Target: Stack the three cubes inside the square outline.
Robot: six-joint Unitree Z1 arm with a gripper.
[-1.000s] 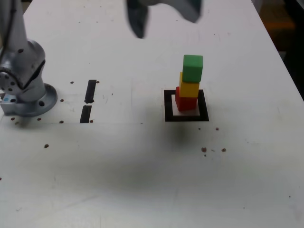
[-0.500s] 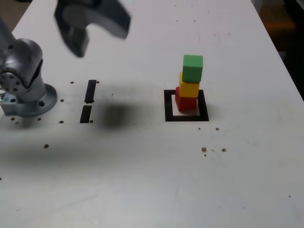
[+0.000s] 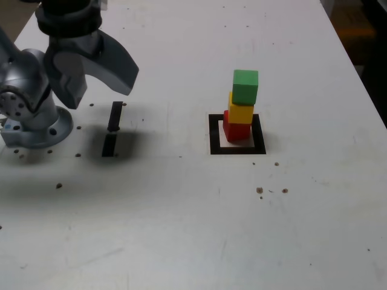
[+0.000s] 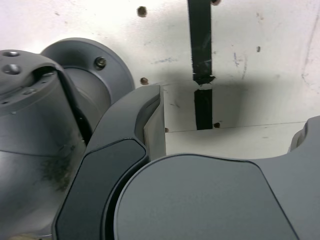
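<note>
On the white table [image 3: 193, 229] the three cubes stand in one column inside the square outline [image 3: 237, 148]: the red cube [image 3: 235, 130] sits on the outline's white centre, the yellow cube [image 3: 241, 112] rests on it, and the green cube [image 3: 245, 86] tops the stack, each one shifted slightly from the one below so the column is a little uneven. The gripper [image 3: 100, 90] hangs well apart from that stack, over at the exterior view's left — above the two short black bar marks [image 3: 112, 128] and just beside the arm's round grey base [image 3: 33, 115]. Its two grey fingers are spread with a clear gap between them and nothing held there, so the claw is released and empty. A dark shadow lies on the table under it, covering the lower bar mark. In the wrist view, one finger [image 4: 135, 135] fills much of the picture — the base [image 4: 60, 100] sits beside it and the black bar marks [image 4: 200, 65] run across the table beyond — and no cube shows there. Small dark specks are scattered across the tabletop.
</note>
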